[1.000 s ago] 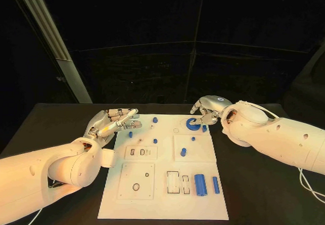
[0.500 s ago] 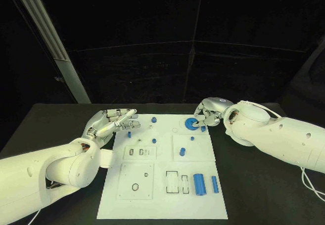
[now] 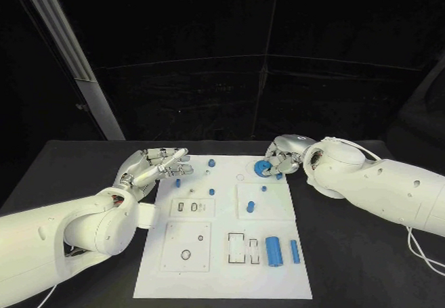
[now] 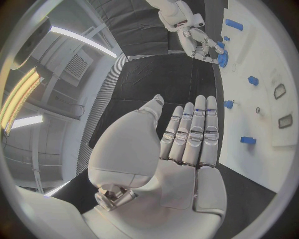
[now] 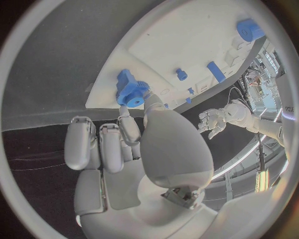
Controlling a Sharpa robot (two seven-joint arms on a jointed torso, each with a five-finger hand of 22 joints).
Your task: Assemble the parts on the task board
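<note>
— White is the biggest thing on the black table (image 3: pixel 66 169): the task board (image 3: pixel 218 276) lies lengthwise in the middle, reaching from the near edge toward the far one.

— And the arms?

— The left hand (image 3: pixel 153 167) hangs at the board's far left edge, fingers straight and close together, nothing in it. The left wrist view shows the same: palm flat, fingers (image 4: pixel 194 130) laid side by side, clear of the board.

— The right hand (image 3: pixel 285 155)?

— At the far right corner of the board, fingertips down on a blue gear (image 3: pixel 262 170). The right wrist view shows the gear (image 5: pixel 131 93) with its toothed rim pinched between thumb and a finger, at the board's edge. Whether it is seated or lifted I cannot tell.

— The other parts?

— Near the front right lies a thick blue cylinder (image 3: pixel 274 250), just beside it a thinner blue bar (image 3: pixel 294 252). A short blue peg (image 3: pixel 250 208) sits on the raised square plate in the middle right. Smaller blue pieces dot the far part: one at the far edge (image 3: pixel 210 164), one mid-board (image 3: pixel 212 192), one near the left hand (image 3: pixel 177 183).
</note>
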